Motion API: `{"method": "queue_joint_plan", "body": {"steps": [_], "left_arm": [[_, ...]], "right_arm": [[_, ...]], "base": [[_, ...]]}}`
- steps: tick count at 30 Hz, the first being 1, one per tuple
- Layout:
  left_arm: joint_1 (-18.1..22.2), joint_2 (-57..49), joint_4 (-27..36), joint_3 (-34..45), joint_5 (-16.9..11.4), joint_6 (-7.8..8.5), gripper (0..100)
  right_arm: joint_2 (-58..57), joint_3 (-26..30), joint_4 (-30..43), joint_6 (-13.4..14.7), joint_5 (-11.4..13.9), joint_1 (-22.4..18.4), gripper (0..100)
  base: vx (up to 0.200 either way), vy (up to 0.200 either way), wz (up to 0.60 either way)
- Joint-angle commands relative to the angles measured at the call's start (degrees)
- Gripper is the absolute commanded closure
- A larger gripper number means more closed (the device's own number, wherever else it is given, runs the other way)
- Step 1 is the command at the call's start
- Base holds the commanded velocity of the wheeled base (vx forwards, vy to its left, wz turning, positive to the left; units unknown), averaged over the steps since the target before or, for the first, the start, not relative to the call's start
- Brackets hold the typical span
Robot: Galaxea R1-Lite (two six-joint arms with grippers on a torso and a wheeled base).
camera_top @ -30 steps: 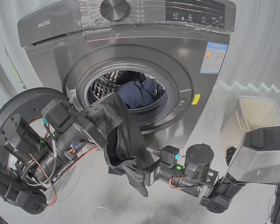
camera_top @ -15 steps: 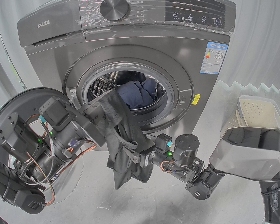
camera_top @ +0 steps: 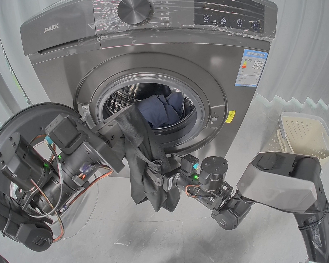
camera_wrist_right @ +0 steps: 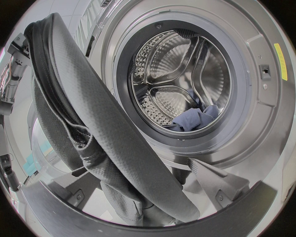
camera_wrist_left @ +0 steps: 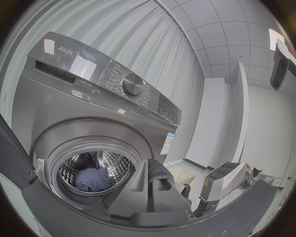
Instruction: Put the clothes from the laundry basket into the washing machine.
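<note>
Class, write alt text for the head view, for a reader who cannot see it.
The left jaws hold a dark garment at the open washing machine's mouth, the right jaws against its hanging part. In the drum lie blue clothes; a cream laundry basket stands at right.

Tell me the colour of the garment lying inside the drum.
The garment in the drum is navy blue; the head view shows it best.
</note>
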Motion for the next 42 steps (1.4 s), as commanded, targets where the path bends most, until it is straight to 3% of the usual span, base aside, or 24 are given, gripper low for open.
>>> {"method": "queue_joint_plan", "body": {"steps": [1, 8, 14, 15, 21, 26, 33, 42], "left_arm": [[0.0, -0.07, -0.04, -0.15, -0.08, -0.11, 100], [0.09, 0.01, -0.04, -0.24, 0.01, -1.34, 100], [0.88, 0.28, 0.05, -0.06, 0.28, -1.51, 100], [0.97, 0.54, 0.14, 0.03, 0.36, -1.51, 100], [0.97, 2.21, 0.23, 1.79, 0.36, -1.51, 100], [0.97, 4.32, 0.14, 4.16, 0.28, -1.34, 100], [0.97, 7.75, 0.14, 7.94, -0.16, -0.72, 100], [0.97, 11.88, 0.05, 9.78, 0.01, -0.37, 100]], "right_arm": [[2.72, -2.46, -0.34, 0.1, 0.06, 0.29, 100], [-0.53, -0.08, -0.95, 0.1, 0.24, 0.29, 100], [-8.53, 9.67, -0.95, 0.45, -0.38, -0.85, 100], [-12.58, 13.89, -1.92, 0.89, -0.29, -2.26, 100], [-21.28, 20.83, -6.31, 4.41, -0.2, -8.58, 100], [-29.54, 28.13, -6.31, 6.08, -0.29, -8.06, 100], [-33.85, 28.04, -6.31, 5.64, -2.49, -4.45, 100], [-36.31, 27.07, -6.31, 5.55, -2.4, -2.52, 100]], "base": [[0.0, 0.0, 0.0], [0.0, 0.0, 0.0], [0.0, 0.0, 0.0], [0.0, 0.0, 0.0], [0.0, 0.0, 0.0], [0.0, 0.0, 0.0], [0.0, 0.0, 0.0], [0.0, 0.0, 0.0]]}}
